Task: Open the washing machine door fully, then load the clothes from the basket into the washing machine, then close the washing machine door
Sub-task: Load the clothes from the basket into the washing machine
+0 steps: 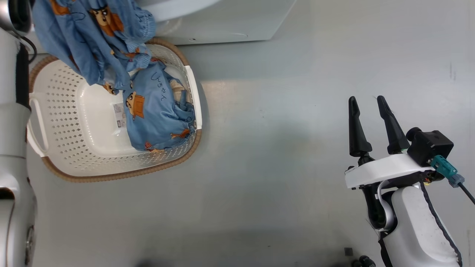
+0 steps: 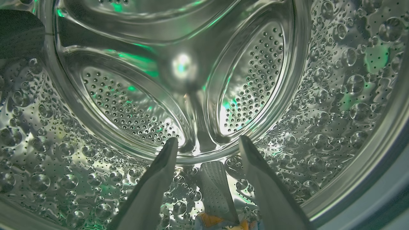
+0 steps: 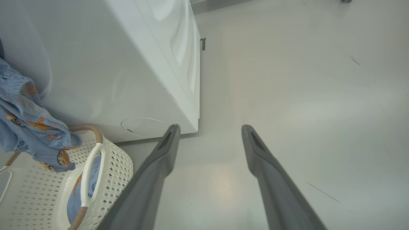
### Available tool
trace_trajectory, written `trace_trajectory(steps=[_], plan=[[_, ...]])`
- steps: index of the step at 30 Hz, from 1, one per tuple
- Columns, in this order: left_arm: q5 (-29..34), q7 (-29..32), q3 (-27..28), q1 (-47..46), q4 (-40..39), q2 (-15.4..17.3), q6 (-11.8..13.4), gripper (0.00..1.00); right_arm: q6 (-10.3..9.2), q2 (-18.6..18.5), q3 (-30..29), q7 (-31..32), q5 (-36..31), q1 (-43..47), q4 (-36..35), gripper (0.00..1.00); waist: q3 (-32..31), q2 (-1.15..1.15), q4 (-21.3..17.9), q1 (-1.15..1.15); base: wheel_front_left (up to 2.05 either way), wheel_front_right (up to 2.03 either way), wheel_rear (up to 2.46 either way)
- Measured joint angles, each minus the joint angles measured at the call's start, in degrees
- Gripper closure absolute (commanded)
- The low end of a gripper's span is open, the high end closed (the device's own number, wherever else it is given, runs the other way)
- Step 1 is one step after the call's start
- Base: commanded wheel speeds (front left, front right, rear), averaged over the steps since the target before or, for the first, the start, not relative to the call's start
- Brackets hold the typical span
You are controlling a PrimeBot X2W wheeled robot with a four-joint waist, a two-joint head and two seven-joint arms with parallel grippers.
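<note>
Right pincer [image 1: 367, 100]: at the lower right of the head view, above the bare grey floor [image 1: 278, 148]. Its two long dark tapered fingers are spread, point up the frame and hold nothing. Left pincer [image 2: 207, 140]: inside the steel drum [image 2: 335, 95], fingers likewise spread and aimed at the perforated rear wall. A scrap of blue and orange fabric [image 2: 223, 225] lies between the finger bases at the bottom edge; it is not pinched. Drum surface: bright metal, embossed with round bosses and fine holes. Basket [image 1: 111, 174]: at the left of the head view, on the floor just below the washing machine [image 1: 230, 26]. It is cream plastic, rounded rectangular, with diamond perforations and a brown woven-look rim. Its long axis runs left to right across the frame, with a handle at each end. Clothes [image 1: 156, 115]: soft light blue fabric with orange-brown cartoon figures and dark script. One piece lies bunched in the right end of the basket, its length running up and down the frame. A second piece [image 1: 89, 40] hangs crumpled from the upper left corner, over the basket's upper rim. Machine casing: smooth glossy white, with a round hatch [image 3: 143, 126] low on its front.
</note>
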Motion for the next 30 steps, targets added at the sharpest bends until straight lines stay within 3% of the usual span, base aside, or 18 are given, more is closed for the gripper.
trace_trajectory(steps=[15,30], plan=[[-1.64,0.00,1.31,8.44,-7.05,-1.48,-0.31,0.00,0.60,-0.23,-1.69,0.00,-0.93,-0.10,0.68,0.00,-3.88,0.00,3.43,0.00,0.00,0.00,0.00],[0.01,0.00,0.64,20.43,-14.15,-2.65,-0.32,0.00,1.10,-0.53,-1.49,0.00,-1.62,-0.09,0.57,0.00,-4.28,0.00,4.11,0.00,0.00,0.00,0.00]])
